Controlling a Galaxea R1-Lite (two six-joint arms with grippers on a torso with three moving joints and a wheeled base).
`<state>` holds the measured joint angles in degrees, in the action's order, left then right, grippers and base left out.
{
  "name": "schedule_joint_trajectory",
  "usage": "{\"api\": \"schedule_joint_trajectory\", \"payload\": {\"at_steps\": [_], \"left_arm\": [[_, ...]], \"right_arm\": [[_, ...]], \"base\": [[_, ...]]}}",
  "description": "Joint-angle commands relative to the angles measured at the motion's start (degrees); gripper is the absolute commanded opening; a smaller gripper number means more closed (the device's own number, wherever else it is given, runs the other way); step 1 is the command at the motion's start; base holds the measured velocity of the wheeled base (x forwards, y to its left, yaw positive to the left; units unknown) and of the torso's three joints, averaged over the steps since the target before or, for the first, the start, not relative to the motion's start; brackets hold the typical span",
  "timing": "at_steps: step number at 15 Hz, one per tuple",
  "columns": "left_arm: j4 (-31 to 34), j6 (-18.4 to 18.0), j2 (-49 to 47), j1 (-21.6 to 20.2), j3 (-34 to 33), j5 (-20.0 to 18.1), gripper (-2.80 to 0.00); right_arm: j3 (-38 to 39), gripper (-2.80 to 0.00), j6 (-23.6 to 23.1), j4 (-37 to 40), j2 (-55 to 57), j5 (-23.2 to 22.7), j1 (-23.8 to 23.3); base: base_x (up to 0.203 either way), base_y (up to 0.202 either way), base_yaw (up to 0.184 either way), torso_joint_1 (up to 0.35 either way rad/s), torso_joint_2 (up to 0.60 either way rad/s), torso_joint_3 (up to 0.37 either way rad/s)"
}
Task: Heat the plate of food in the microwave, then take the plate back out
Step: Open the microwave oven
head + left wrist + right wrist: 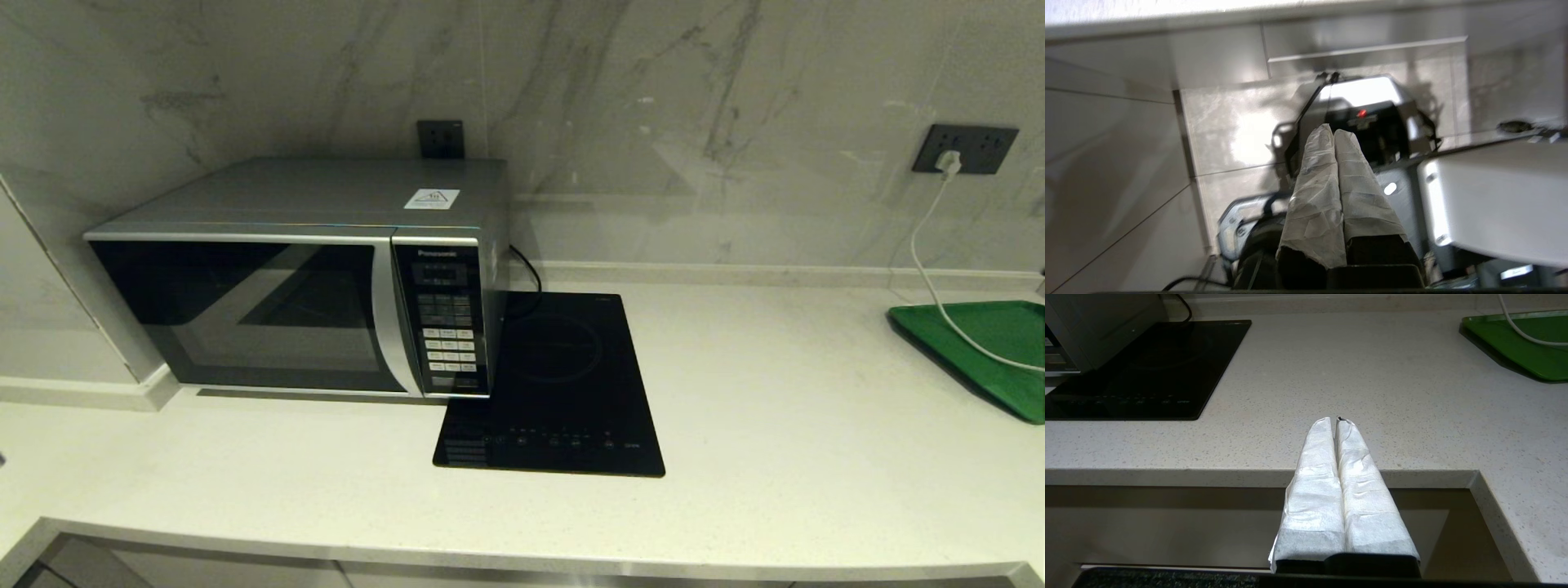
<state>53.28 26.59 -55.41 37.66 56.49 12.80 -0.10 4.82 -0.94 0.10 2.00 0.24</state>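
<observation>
The silver Panasonic microwave (302, 278) stands at the back left of the counter with its dark glass door closed; a corner of it also shows in the right wrist view, microwave (1094, 330). The plate of food is out of view in every frame. Neither arm appears in the head view. My right gripper (1336, 421) hovers in front of the counter's front edge, its white-wrapped fingers pressed together and holding nothing. My left gripper (1329, 132) hangs low beside the robot's base, pointing at the floor, shut and empty.
A flat black induction hob (555, 384) lies just right of the microwave. A green tray (988, 351) sits at the counter's far right, with a white cable (927, 261) running over it from a wall socket. The pale counter (816, 408) stretches between them.
</observation>
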Motion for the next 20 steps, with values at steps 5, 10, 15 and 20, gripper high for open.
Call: {"api": "schedule_joint_trajectory", "payload": {"at_steps": [5,10,15,20], "left_arm": [[-12.2,-1.2,-19.7,-11.3,8.4,-20.4,-2.8],[-15.8,-12.8,-28.2,-33.5,9.1,-47.1,0.0],[-16.3,-31.7,-37.6,-49.8,8.1,-73.4,0.0],[-23.3,-46.0,-46.7,-51.9,9.4,-84.7,0.0]], "right_arm": [[0.0,-2.8,0.0,0.0,0.0,0.0,0.0],[0.0,-2.8,0.0,0.0,0.0,0.0,0.0],[0.0,-2.8,0.0,0.0,0.0,0.0,0.0],[0.0,-2.8,0.0,0.0,0.0,0.0,0.0]], "base": [[0.0,0.0,0.0,0.0,0.0,0.0],[0.0,0.0,0.0,0.0,0.0,0.0],[0.0,0.0,0.0,0.0,0.0,0.0],[0.0,0.0,0.0,0.0,0.0,0.0]]}}
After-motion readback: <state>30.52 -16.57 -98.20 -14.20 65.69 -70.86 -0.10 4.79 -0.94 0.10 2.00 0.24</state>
